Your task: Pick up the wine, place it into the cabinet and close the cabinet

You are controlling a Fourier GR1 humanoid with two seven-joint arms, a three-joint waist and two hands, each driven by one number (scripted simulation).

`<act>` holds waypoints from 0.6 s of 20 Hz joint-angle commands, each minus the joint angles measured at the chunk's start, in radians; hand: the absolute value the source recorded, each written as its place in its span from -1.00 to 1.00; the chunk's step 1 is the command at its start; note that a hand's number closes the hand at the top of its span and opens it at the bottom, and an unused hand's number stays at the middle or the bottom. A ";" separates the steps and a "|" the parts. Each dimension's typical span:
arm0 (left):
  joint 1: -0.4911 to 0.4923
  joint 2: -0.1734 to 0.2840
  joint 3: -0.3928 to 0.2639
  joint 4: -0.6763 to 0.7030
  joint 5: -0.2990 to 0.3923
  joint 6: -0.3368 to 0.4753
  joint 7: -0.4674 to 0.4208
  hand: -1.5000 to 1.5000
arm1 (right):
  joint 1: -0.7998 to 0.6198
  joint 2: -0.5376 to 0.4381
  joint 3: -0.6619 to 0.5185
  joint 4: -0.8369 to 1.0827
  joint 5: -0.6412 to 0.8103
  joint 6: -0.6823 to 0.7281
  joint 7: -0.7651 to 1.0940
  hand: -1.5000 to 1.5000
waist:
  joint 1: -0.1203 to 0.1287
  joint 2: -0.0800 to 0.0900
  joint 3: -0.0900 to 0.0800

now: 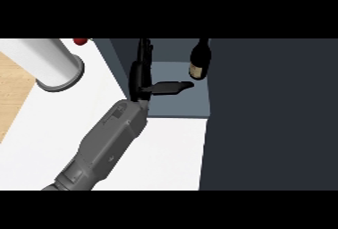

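The big dark grey cabinet door (271,112) fills the right side of the view. Beside it lies the flat white surface (59,129), with a strip of pale wood at its left edge. A grey forearm crosses the surface up to the open grey-blue cabinet (178,107). A tall white round canister with a grey base (52,62) stands at the upper left. The black left hand (146,82) is inside the cabinet, fingers straight, thumb stuck out toward the bottle, holding nothing. The dark wine bottle with a tan label (200,60) stands in the cabinet, just beside the thumb. A small red thing (80,41) peeks in at the top.
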 commanded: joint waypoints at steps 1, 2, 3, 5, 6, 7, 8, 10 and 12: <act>0.141 0.007 -0.075 -0.212 -0.025 0.015 0.045 -1.00 | 0.035 -0.015 -0.018 -0.174 -0.084 -0.011 0.073 -1.00 | 0.012 -0.003 0.000; 0.189 0.021 -0.076 -0.252 -0.026 0.014 0.041 -1.00 | 0.066 -0.010 0.031 -0.186 -0.044 -0.005 0.066 -1.00 | 0.001 0.000 0.000; 0.236 0.011 -0.092 -0.288 -0.031 0.033 0.024 -1.00 | 0.066 0.003 0.051 -0.201 -0.035 -0.019 0.064 -1.00 | 0.004 -0.002 0.000; 0.299 0.027 -0.116 -0.381 -0.043 0.065 0.062 -1.00 | 0.073 -0.022 0.042 -0.186 -0.036 0.012 0.034 -1.00 | -0.003 0.003 0.000; 0.305 0.033 -0.138 -0.463 -0.047 0.085 0.101 -1.00 | 0.045 -0.011 0.002 -0.181 -0.060 -0.021 0.060 -1.00 | 0.003 0.002 0.000; 0.344 0.037 -0.163 -0.494 -0.050 0.087 0.114 -1.00 | 0.024 -0.021 0.025 -0.211 -0.068 -0.021 0.104 -1.00 | 0.009 0.000 0.000; 0.406 0.050 -0.186 -0.566 -0.061 0.085 0.107 -1.00 | 0.021 -0.015 0.009 -0.166 -0.048 -0.023 0.073 -1.00 | 0.003 0.004 0.000; 0.465 0.041 -0.210 -0.600 -0.083 0.110 0.074 -1.00 | 0.063 -0.019 0.040 -0.236 -0.054 -0.025 0.093 -1.00 | -0.010 0.005 -0.001; 0.492 0.071 -0.243 -0.716 -0.107 0.162 0.135 -1.00 | 0.019 -0.018 0.030 -0.221 -0.038 -0.042 0.102 -1.00 | -0.004 0.004 0.000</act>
